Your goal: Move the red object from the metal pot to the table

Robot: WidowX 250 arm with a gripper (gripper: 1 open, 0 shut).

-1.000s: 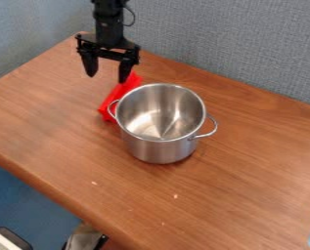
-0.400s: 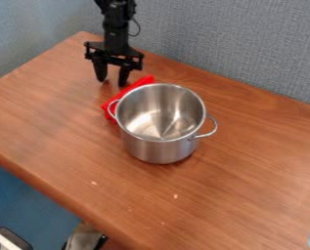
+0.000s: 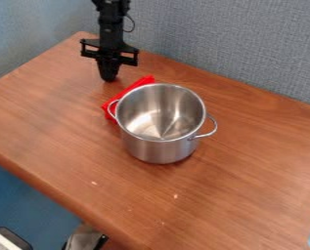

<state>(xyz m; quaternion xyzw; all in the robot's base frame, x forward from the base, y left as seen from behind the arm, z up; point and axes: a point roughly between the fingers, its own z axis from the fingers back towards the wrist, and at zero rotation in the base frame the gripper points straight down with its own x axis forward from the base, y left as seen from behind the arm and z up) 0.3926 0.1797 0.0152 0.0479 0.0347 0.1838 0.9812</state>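
Observation:
The metal pot (image 3: 161, 122) stands upright near the middle of the wooden table (image 3: 53, 117), and its inside shows nothing but bare steel. The red object (image 3: 122, 92) lies on the table against the pot's far left side, partly hidden by the rim. My gripper (image 3: 109, 73) hangs just to the left of the red object's far end, pointing down. Its dark fingers are drawn together to a narrow tip, and I see nothing between them.
A blue-grey wall runs behind the table. The table's rounded front edge (image 3: 79, 200) drops off to the floor at the lower left. Bare wood lies left, front and right of the pot.
The gripper's fingers stood spread wide a second ago and have now come together. The gripper has also shifted slightly up and back from the red object.

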